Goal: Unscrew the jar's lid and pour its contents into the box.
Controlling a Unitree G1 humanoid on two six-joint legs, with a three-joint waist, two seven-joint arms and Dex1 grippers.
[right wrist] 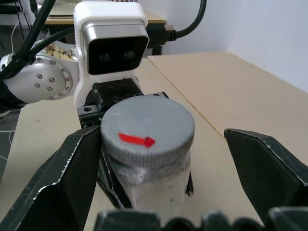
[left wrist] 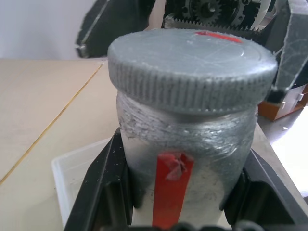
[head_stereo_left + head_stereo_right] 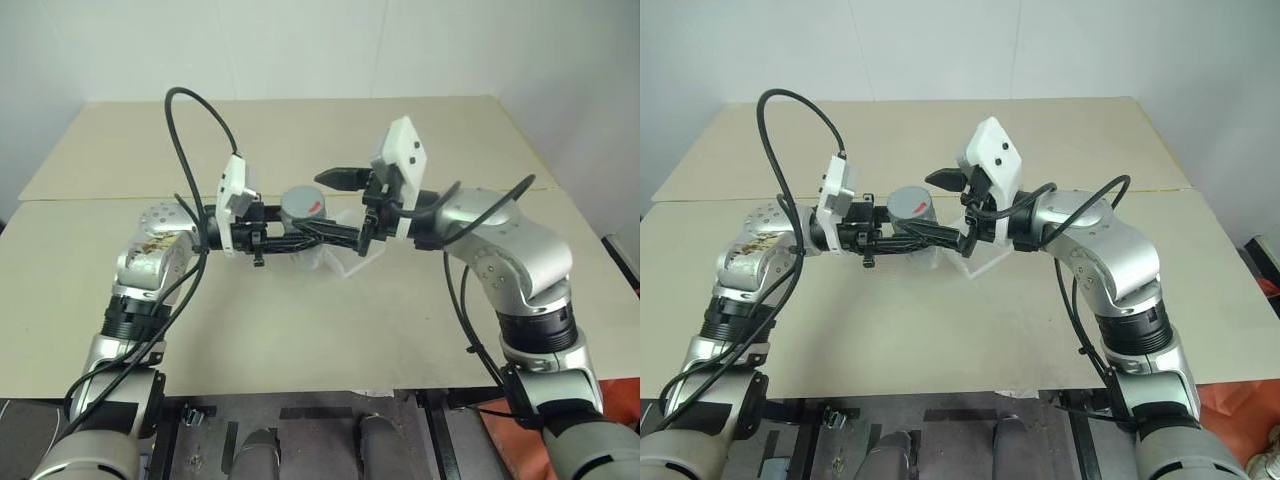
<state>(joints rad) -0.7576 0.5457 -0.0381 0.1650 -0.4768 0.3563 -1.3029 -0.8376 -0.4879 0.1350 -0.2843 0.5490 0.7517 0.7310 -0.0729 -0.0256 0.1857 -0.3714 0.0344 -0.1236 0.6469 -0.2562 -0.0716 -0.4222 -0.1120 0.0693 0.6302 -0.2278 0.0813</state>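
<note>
**A:** Where are we in the task?

**B:** I'm at the unscrewing step. My left claw is clamped on the jar, holding it upright above the bench, left of the box. My right claw stands wide open, its fingers either side of the lid, not yet gripping.

**A:** And next?

**B:** I judge the right claw must close on the lid's ribbed rim and twist.

**A:** Counts?

**B:** One jar, one lid, one box, two claws.
</note>
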